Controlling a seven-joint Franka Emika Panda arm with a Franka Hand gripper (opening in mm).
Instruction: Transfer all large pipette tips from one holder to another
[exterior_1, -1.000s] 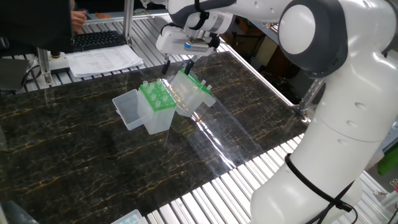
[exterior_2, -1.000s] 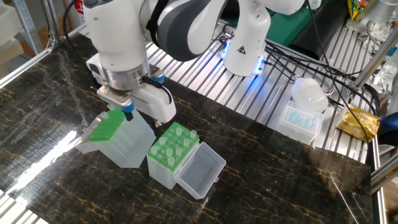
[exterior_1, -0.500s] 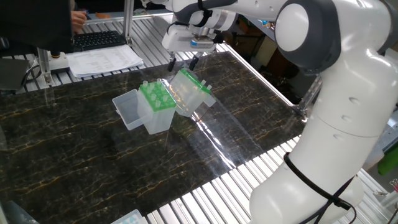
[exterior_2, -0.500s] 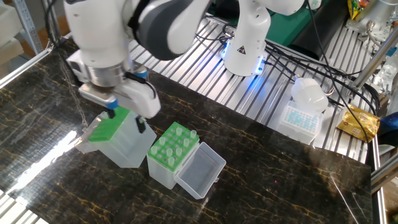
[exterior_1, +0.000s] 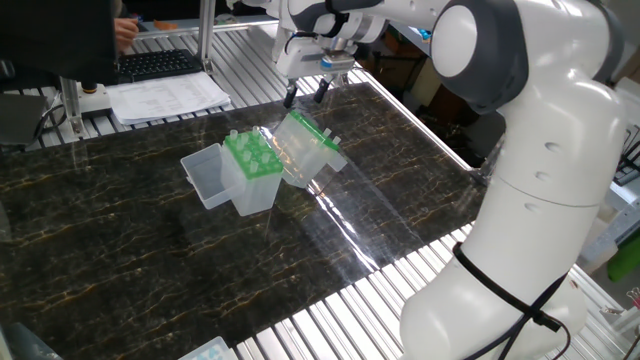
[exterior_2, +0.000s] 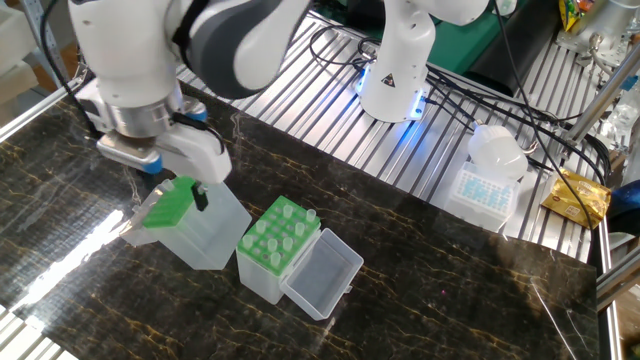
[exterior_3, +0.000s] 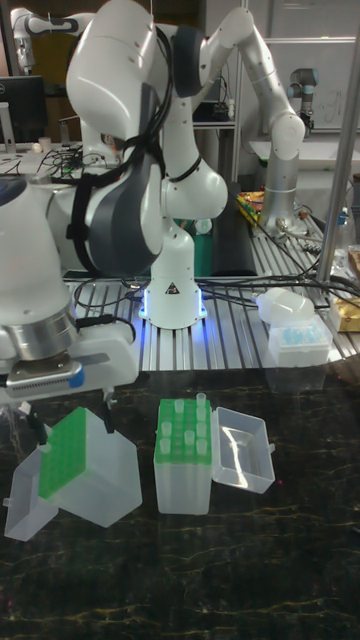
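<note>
Several large pipette tips stand in the green plate of an upright clear holder, also seen as tips and tips. Beside it a second holder leans tilted on the dark table; its green plate holds a couple of tips. My gripper hovers open above the far side of the tilted holder and holds nothing. One black finger hangs just over that holder's green plate. The same gripper shows in the tall view.
The upright holder's hinged lid lies open on the table. A box of blue tips and a clear container sit on the slatted bench by a second robot base. A keyboard and papers lie beyond the table.
The gripper has drawn away from the two holders, sliding towards the table's far edge. It stays open and empty. Neither holder has moved.
</note>
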